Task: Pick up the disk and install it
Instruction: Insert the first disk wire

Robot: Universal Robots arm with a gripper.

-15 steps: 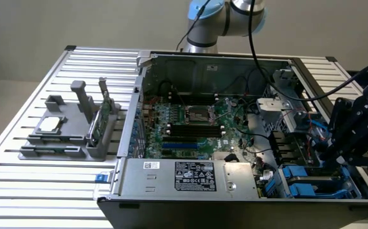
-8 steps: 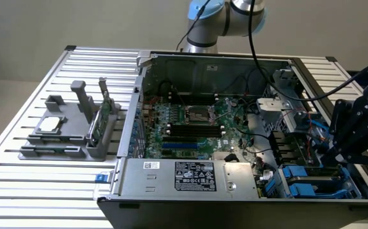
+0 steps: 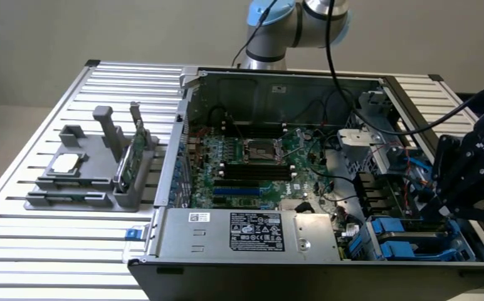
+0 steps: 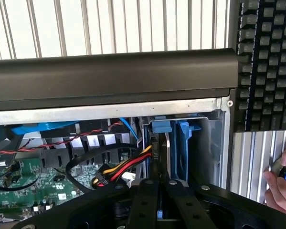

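**Claw closed and empty at the drive bay, cables close by**

The black two-fingered claw has its fingers drawn together, and in the wrist view they meet near the edge of the flat silver-grey metal disk in its bright blue plastic carrier, which stands on edge in the drive bay at the corner of the open black computer case. In the exterior view the claw hangs over that same corner, at the exterior view's right, above blue carriers sitting in the bays.

The grip is empty: no part of the disk lies between the fingers, and I judge that a tilt or a sideways push could knock the claw against the disk or jam the carrier against the bay's metal wall.

Just beside the disk runs a bundle of red, yellow and black power wires, with a looped black cable and a twisted red-and-black wire further off over the green motherboard. Any of these could catch on a finger or get pinched under the carrier.

A person's hand rests at the edge of the ribbed metal bench, near a black keyboard; a sudden swing of the arm that way would be a hazard.
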